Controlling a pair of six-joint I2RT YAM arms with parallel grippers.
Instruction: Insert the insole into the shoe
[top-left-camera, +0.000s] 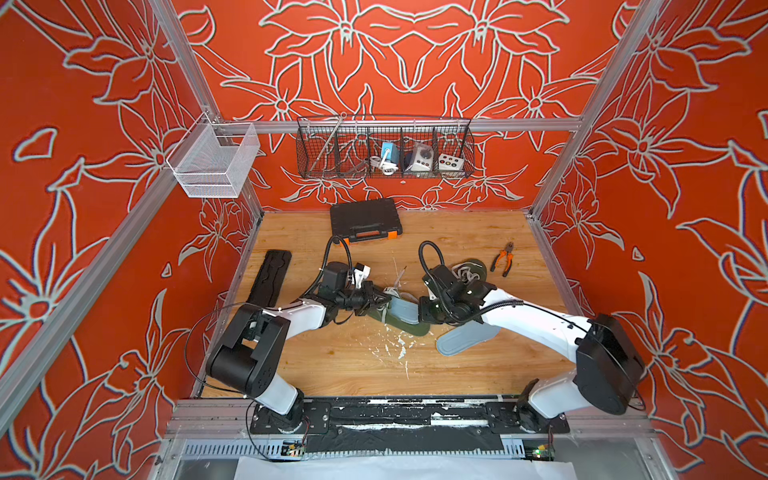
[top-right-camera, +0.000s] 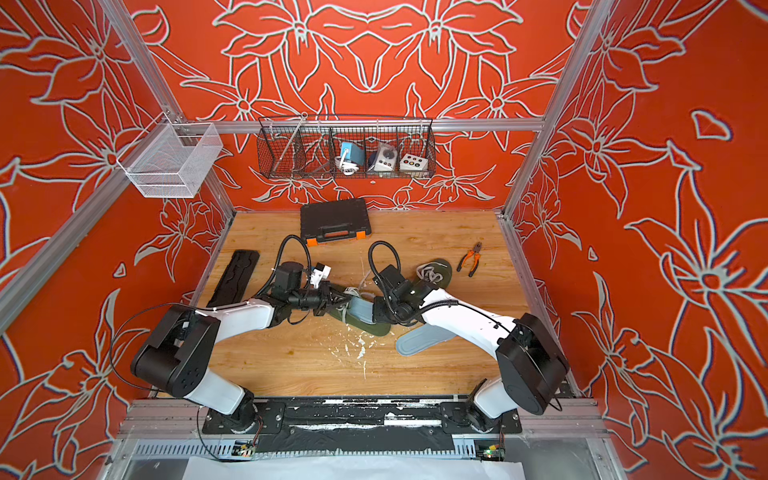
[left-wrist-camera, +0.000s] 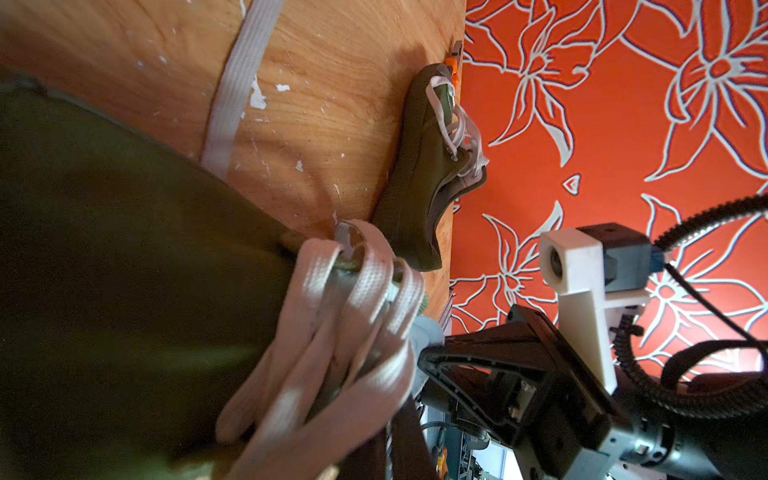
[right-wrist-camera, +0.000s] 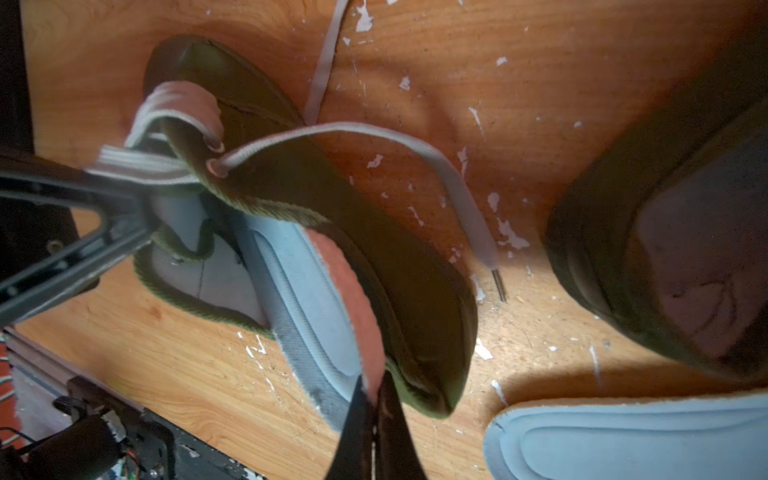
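On a scuffed wooden tabletop (top-left-camera: 332, 370) flecked with white paint chips (top-left-camera: 395, 347), boxed in by red floral walls (top-left-camera: 415, 62), two robot arms meet over an olive shoe (right-wrist-camera: 374, 232) near the centre. The left gripper (top-left-camera: 383, 296) is pinched tight on the shoe at its laces and tongue. The right gripper (right-wrist-camera: 374, 390) is clenched on the rear edge of a blue-grey insole (right-wrist-camera: 307, 291). The insole's front end sits inside the shoe's opening, and its back end juts out over the heel, tilted on edge. Loose laces (right-wrist-camera: 415, 145) trail across the opening and onto the wood.

A second insole (top-left-camera: 465, 338) lies just beside the heel, partly under the right arm, and a second shoe (top-left-camera: 471, 268) sits behind it. Orange-handled pliers (top-left-camera: 503, 258) rest well apart to the right. A black tool case (top-left-camera: 365, 220) stands at the back wall and a long black tray (top-left-camera: 272, 278) lies along the left edge. Above hang a dark wire basket (top-left-camera: 384, 174) (holding small white and blue devices) and a white mesh basket (top-left-camera: 214, 166).
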